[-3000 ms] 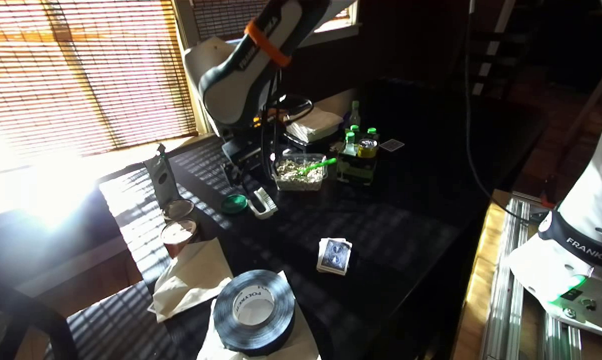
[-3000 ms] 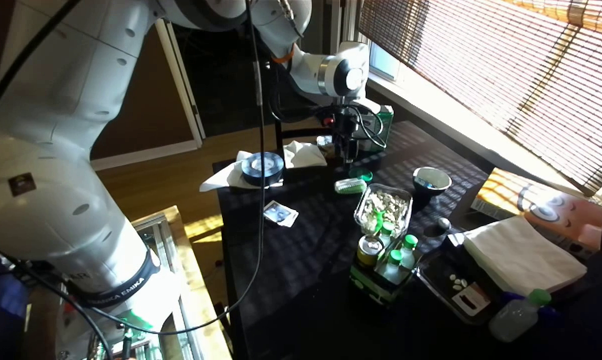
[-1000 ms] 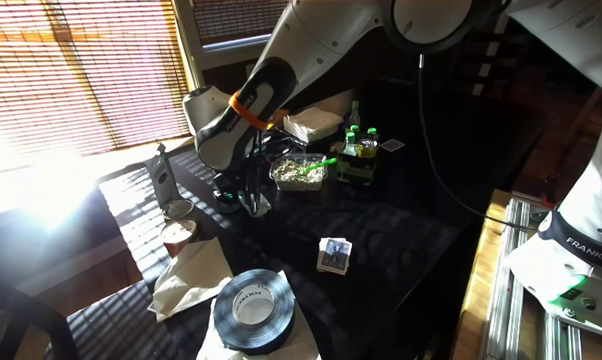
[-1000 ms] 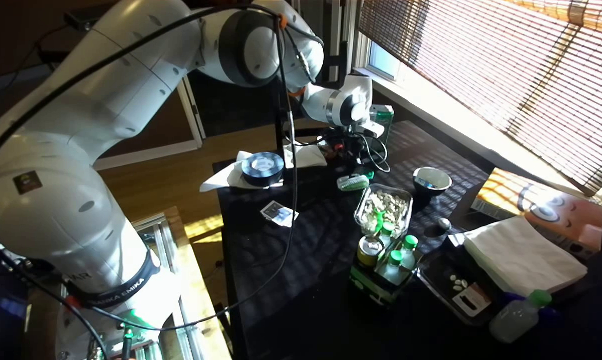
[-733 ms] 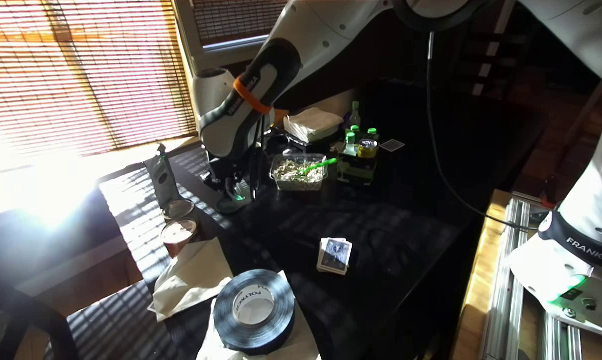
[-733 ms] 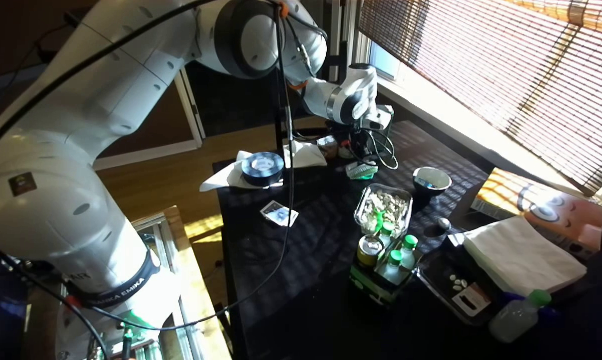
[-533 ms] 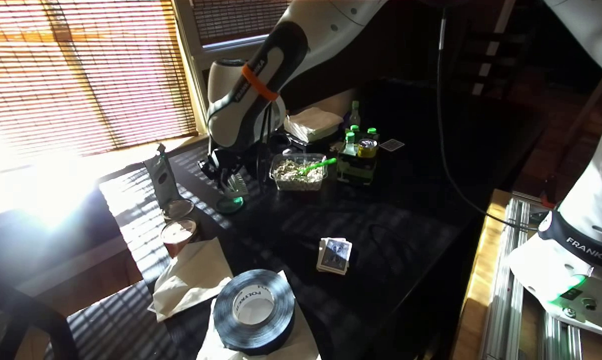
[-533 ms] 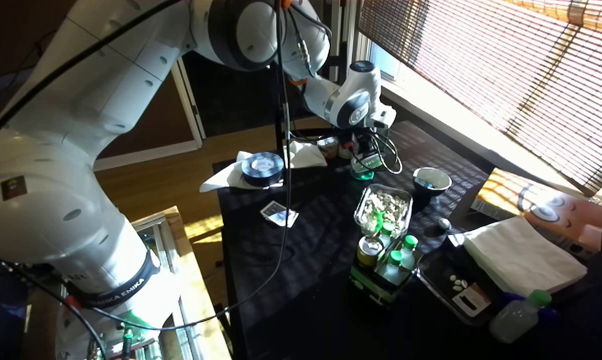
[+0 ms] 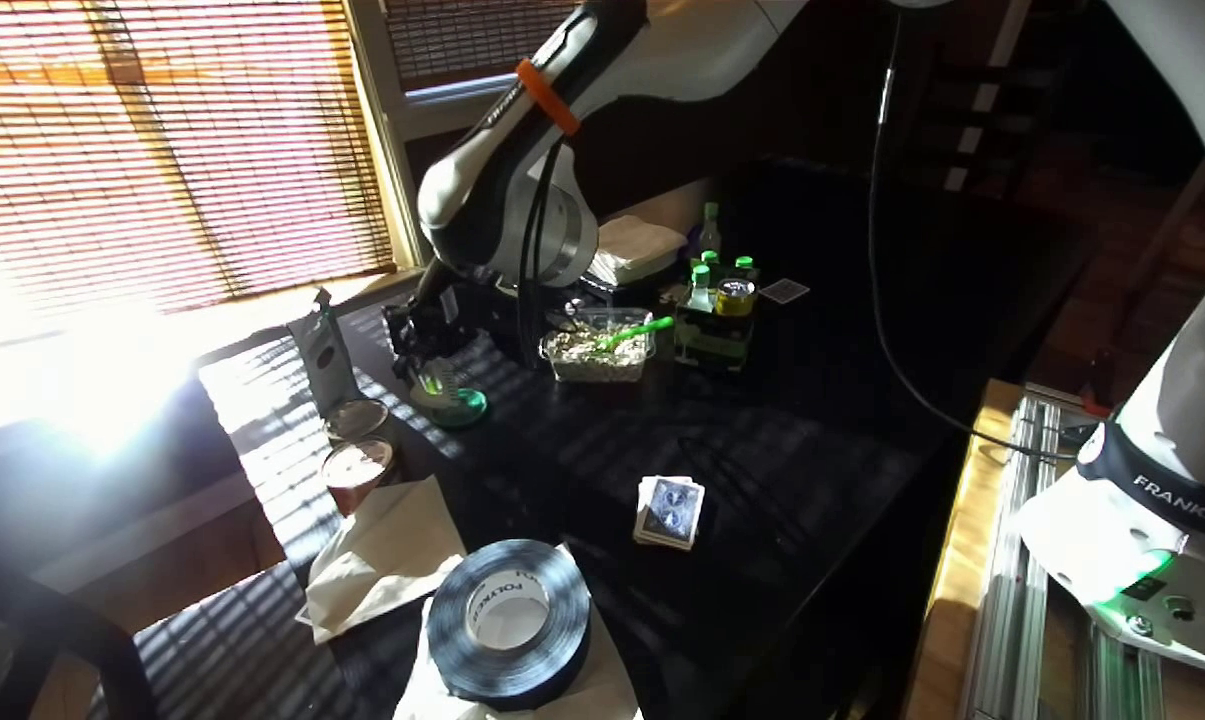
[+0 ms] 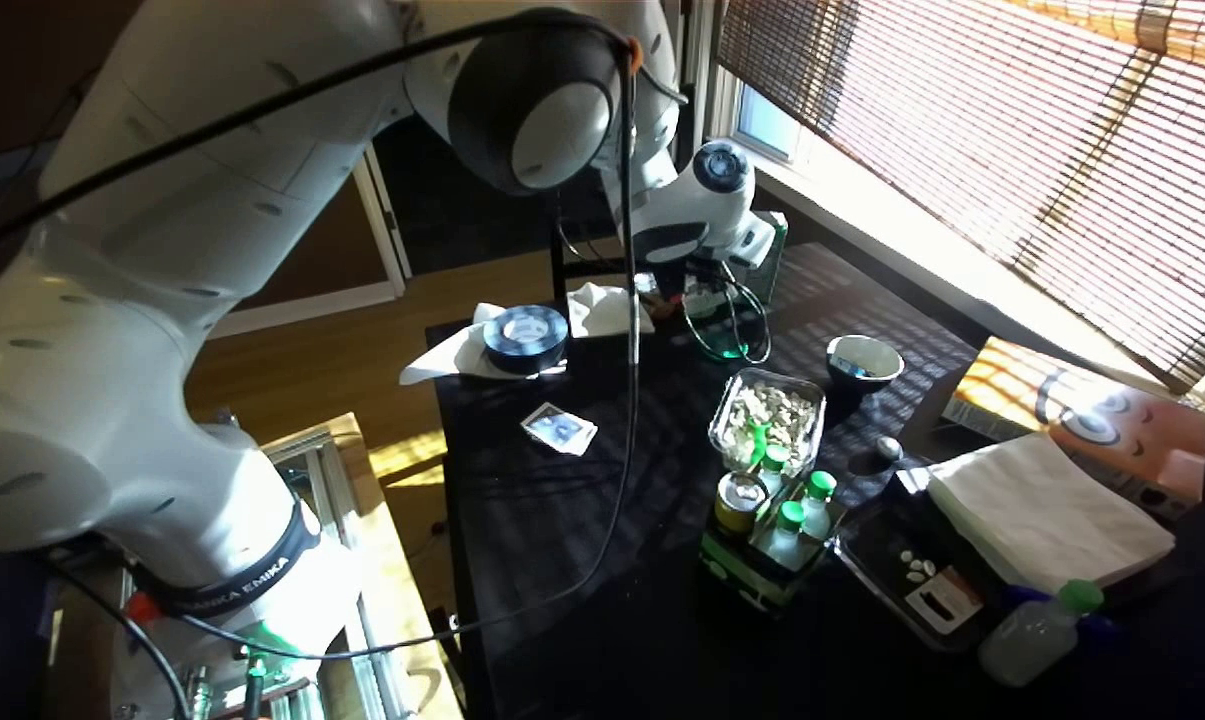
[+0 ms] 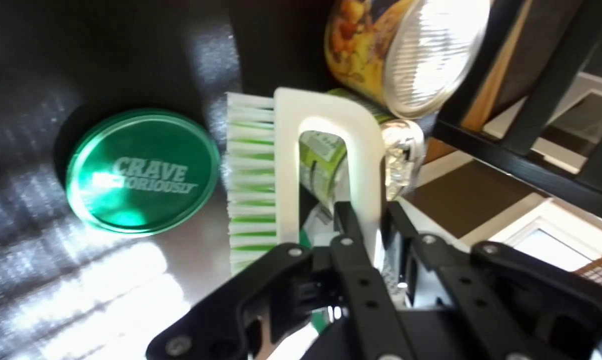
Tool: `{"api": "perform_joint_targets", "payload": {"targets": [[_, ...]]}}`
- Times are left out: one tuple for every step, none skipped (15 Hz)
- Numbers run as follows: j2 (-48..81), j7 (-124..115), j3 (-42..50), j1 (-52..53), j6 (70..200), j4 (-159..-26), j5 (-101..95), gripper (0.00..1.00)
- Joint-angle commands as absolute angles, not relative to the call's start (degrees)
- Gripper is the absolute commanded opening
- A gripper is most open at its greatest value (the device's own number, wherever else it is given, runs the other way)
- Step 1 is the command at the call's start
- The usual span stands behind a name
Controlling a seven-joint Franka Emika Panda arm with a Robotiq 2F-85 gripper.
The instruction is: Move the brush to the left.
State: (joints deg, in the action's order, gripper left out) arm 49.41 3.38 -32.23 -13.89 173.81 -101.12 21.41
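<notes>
1. A white plastic hand brush (image 11: 287,175), its back shaped into an open loop handle, bears rows of white and green bristles.
2. The jaws clasp the handle's outer bar, one on each side, hiding part of the brush in the wrist view.
3. It is seen there side-on, bristles pointing left.
4. In an exterior view, the brush (image 9: 436,385) is near a round green plastic lid (image 9: 472,405) on the dark table (image 9: 812,450).
</notes>
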Motion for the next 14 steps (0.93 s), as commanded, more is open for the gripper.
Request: {"api": "perform_joint_targets", "payload": {"targets": [[51.76, 15.04, -47.16, -27.53, 171.28, -106.27, 21.73, 0.04], [52.28, 17.02, -49.06, -29.58, 169.02, -107.34, 21.1, 0.04], [53.2, 19.2, -51.38, -32.26, 166.82, -108.38, 20.77, 0.04], [53.94, 21.19, -52.98, -34.51, 164.03, -109.2, 20.86, 0.04], [54.37, 22.82, -54.14, -36.46, 161.06, -110.37, 21.36, 0.04], [54.75, 23.91, -54.6, -37.98, 157.71, -111.28, 21.87, 0.04], [54.95, 25.01, -54.83, -39.32, 154.33, -112.12, 22.21, 0.04], [55.62, 27.02, -55.41, -40.6, 151.46, -112.81, 22.51, 0.04], [55.67, 28.11, -55.04, -41.03, 147.79, -112.98, 22.59, 0.04], [56.24, 30.04, -55.07, -41.72, 144.45, -112.84, 22.73, 0.04], [56.7, 31.87, -54.84, -41.95, 141.78, -112.57, 23.03, 0.04], [54.69, 29.68, -52.75, -39.55, 145.09, -112.15, 24.03, 0.04], [54.86, 30.29, -52.5, -39.69, 144.18, -112.11, 24.21, 0.18], [54.85, 30.29, -52.22, -39.61, 144.21, -112.02, 24.22, 0.18]]}}
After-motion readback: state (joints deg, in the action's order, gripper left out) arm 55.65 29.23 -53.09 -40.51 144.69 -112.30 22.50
